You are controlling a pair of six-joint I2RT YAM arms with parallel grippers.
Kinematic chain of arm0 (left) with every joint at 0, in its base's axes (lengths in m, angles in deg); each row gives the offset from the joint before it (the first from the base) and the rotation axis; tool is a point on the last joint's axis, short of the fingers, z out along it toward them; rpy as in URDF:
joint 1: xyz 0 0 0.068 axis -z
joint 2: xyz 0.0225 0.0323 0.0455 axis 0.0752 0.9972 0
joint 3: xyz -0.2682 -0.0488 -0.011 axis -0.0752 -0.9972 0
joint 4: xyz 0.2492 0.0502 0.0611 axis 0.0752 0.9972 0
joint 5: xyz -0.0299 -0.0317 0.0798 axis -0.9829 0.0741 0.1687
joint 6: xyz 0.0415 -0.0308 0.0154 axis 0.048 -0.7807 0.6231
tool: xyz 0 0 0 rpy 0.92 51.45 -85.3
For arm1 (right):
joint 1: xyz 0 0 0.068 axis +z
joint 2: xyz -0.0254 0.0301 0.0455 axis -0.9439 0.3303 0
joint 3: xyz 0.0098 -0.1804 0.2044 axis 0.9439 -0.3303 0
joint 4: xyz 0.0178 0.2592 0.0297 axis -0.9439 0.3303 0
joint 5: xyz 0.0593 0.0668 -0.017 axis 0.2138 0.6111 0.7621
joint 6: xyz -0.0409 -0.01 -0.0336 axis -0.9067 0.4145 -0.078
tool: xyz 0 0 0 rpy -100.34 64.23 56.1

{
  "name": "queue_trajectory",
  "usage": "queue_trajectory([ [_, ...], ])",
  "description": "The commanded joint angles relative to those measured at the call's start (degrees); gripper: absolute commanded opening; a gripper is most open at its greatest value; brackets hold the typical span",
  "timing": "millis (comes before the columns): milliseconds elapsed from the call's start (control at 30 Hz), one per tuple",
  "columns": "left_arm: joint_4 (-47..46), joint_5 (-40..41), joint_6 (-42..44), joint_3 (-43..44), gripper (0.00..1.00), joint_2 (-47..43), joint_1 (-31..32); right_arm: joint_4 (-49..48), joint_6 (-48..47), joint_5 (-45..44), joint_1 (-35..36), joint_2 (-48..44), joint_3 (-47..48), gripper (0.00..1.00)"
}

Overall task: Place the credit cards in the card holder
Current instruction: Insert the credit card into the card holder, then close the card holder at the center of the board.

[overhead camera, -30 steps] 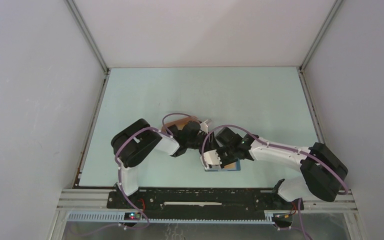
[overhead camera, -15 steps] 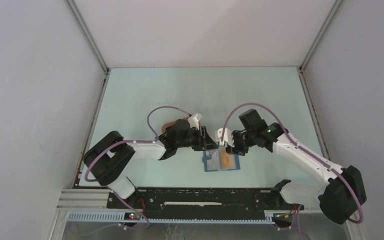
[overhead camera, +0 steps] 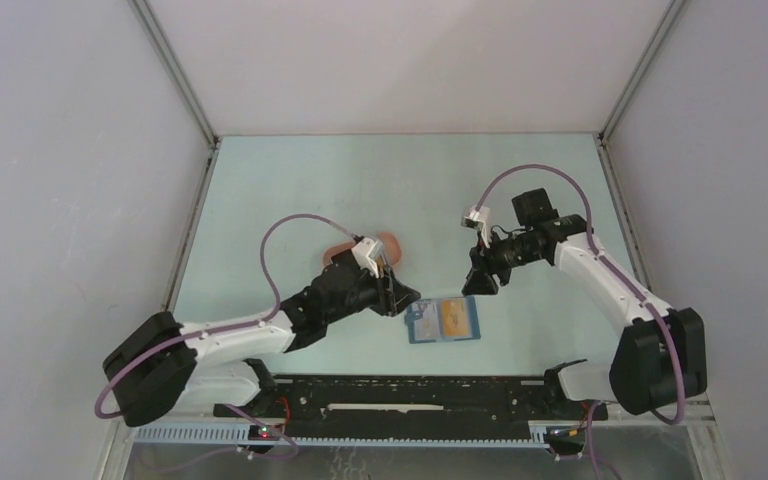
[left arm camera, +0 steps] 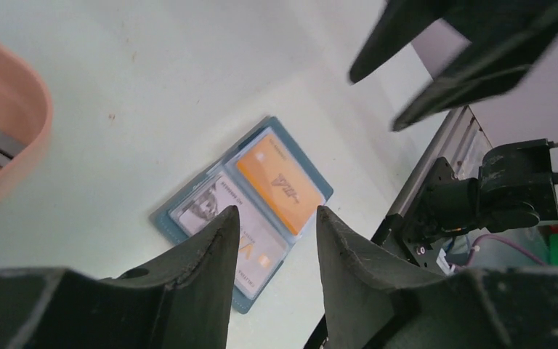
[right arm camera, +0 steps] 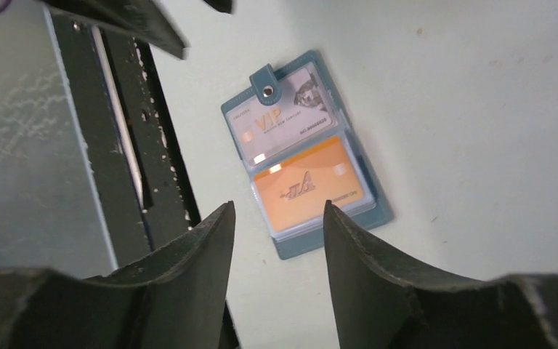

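**Top external and wrist views: two cards seated in the card holder (overhead camera: 443, 320), more apparently waiting in the pink tray (overhead camera: 392, 243)**

The dark-blue card holder lies open and flat on the table (overhead camera: 360, 180), in the middle close to the near edge. Both wrist views show its two clear sleeves filled. A whitish VIP card (right arm camera: 283, 120) sits in the half beside the snap tab, and an orange card (right arm camera: 309, 189) in the other half. Both look fully seated and square in their pockets.

The left gripper (overhead camera: 400, 295) hovers just left of the holder with its fingers spread and nothing between them. The right gripper (overhead camera: 480, 275) hangs above the holder's far right side, also spread and empty. Neither touches the holder.

The tray sits just beyond the left gripper, partly hidden by that arm. At the left edge of the left wrist view, a grey strip and a yellow-orange patch show inside its rim. These are probably further cards, though too little is visible to be sure. No black card appears anywhere. By this reading the job is partly done: any cards left in the tray must still be fetched and slotted in.

The table is a smooth, pale mint-green sheet with a few small specks. Plain grey-white walls enclose it on three sides, edged with aluminium framing. A black mounting rail (overhead camera: 410, 395) runs along the near edge.
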Motion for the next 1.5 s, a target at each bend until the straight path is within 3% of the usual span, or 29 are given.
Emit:
queue_trajectory([
  [0, 2.8, 11.3, 9.9, -0.6, 0.48, -5.3, 4.9, 1.7, 5.5, 0.7, -0.6, 4.5, 1.5, 0.53],
  [167, 6.0, 19.4, 14.1, -1.1, 0.54, -7.9, 8.4, 5.3, 5.8, -5.6, 0.5, 14.6, 4.4, 0.36],
  [233, 6.0, 19.6, 14.8, -1.6, 0.61, -7.7, 8.6, 6.1, 5.6, -8.0, 1.7, 18.1, 5.5, 0.31],
  [333, 7.8, 20.6, 13.2, -1.3, 0.8, -6.1, 8.6, 5.7, 6.0, -11.5, 4.0, 22.3, 6.0, 0.28],
  [433, 8.7, 20.6, 11.2, -1.0, 0.85, -4.4, 8.6, 5.9, 6.4, -13.7, 5.8, 25.3, 6.7, 0.27],
  [667, 10.6, 19.7, 10.8, 1.9, 0.83, -0.6, 11.3, 5.4, 7.4, -17.3, 7.6, 29.1, 7.2, 0.23],
  [1033, 26.5, 35.8, 7.4, 17.0, 0.73, 15.5, 19.1, 5.3, 7.8, -18.4, 7.6, 30.2, 7.6, 0.22],
  [1467, 31.8, 34.1, 6.4, 21.5, 0.59, 21.6, 19.1, 5.3, 7.8, -18.4, 7.8, 29.9, 7.6, 0.22],
])
